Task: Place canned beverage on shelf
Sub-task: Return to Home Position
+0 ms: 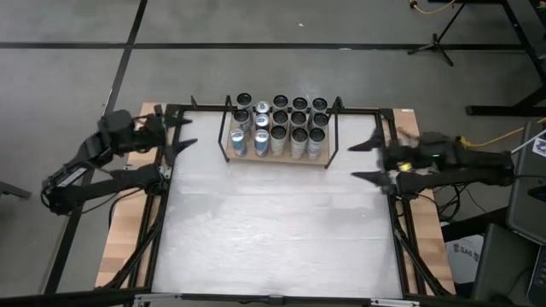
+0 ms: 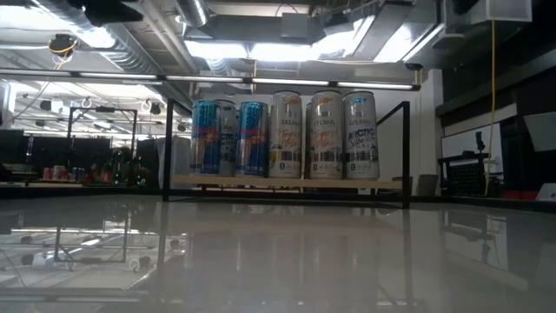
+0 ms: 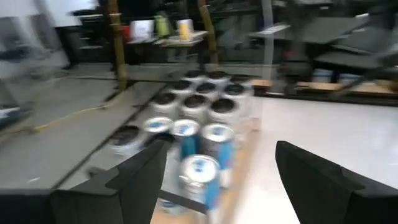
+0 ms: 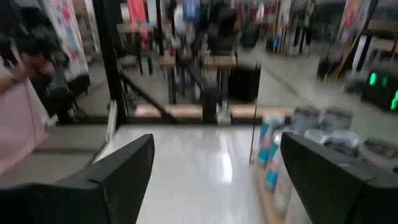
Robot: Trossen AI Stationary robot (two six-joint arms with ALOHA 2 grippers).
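So the shelf (image 1: 277, 162) sits at 12 o'clock on the table (image 1: 273, 230), packed with cans (image 1: 280, 128). The left gripper (image 1: 189, 132) is at 10, the right gripper (image 1: 354, 161) at 2, both wide open.

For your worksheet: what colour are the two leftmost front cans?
Those cans are blue; low view.

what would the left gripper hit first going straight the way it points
Likely the blue cans at the near end of the shelf; the left gripper aims at them, but height is unclear.

Wide bare tabletop (image 1: 273, 230) in front of shelf (image 1: 281, 160); cans (image 1: 290, 126) closely packed on it, black end loops (image 1: 227, 128) either side.
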